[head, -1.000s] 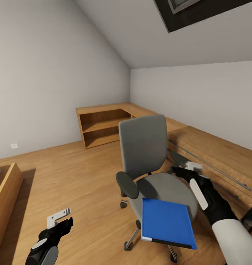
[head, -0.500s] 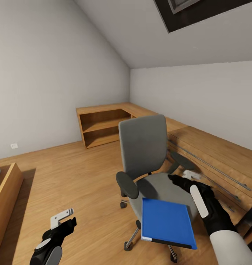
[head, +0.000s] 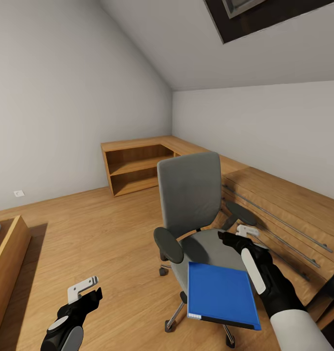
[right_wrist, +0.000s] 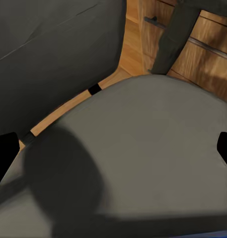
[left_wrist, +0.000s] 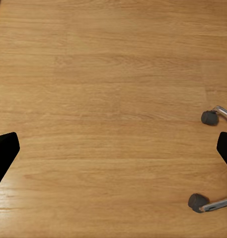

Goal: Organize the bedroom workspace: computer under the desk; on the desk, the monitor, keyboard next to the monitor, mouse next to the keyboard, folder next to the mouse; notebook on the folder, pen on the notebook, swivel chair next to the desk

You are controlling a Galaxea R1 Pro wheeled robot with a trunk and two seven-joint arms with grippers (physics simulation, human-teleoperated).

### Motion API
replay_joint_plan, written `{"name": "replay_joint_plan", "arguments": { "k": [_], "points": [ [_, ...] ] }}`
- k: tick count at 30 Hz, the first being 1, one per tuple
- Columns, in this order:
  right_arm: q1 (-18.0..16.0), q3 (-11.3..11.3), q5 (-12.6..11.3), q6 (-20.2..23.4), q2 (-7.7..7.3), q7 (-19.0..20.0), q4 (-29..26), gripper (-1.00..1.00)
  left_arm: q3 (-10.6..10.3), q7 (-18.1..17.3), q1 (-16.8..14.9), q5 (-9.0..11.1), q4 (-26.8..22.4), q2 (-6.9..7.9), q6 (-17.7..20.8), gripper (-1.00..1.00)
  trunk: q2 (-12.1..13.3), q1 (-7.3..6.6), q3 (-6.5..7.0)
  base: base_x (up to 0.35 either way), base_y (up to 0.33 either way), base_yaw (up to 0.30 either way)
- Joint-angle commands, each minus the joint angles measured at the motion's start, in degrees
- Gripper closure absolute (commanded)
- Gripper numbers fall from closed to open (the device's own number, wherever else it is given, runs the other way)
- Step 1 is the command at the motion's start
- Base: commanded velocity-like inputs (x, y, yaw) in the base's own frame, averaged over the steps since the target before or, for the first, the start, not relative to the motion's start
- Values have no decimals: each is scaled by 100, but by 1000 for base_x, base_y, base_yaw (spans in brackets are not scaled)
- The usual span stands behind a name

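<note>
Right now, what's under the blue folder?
The folder lies on the front of the swivel chair seat, overhanging its edge. The seat part beneath is covered; chrome legs and wood floor show below.

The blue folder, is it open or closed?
Closed: the folder lies flat on the swivel chair seat, cover shut.

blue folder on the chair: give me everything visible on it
The flat bright-blue rectangular folder looks like smooth matte plastic or card, with a white, page-like edge along its near left side and a dark strip under its front edge. It is closed and lies flat on the front of the grey seat of the swivel office chair, its front part overhanging the seat's rim. Nothing rests on it. The right end effector hovers above the seat behind it, not touching it.
</note>
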Motion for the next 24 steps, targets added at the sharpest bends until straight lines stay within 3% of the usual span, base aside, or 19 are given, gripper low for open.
{"name": "replay_joint_plan", "arguments": {
  "k": [1, 10, 16, 24],
  "points": [
    [-2, 39, -27, -13, -1, -81, -13, -100, -14, 55, -4, 48, -8, 6, 9, -100, -3, -1, -6, 0, 0, 0],
    [0, 326, 109, -22, 3, -219, -35, -100, -14, 55, -4, 48, -7, 5, 9, -100, -3, -1, -6, 0, 0, -1],
    [1, 321, 109, -23, 4, -218, -32, -100, -14, 55, -4, 49, -9, 5, 9, -100, -3, -1, -6, 0, 0, -92],
    [1, 317, 100, -23, 6, -209, -29, -100, -11, 52, -4, 48, -8, 5, 9, -100, -3, -1, -6, 0, 0, -226]
  ]
}}
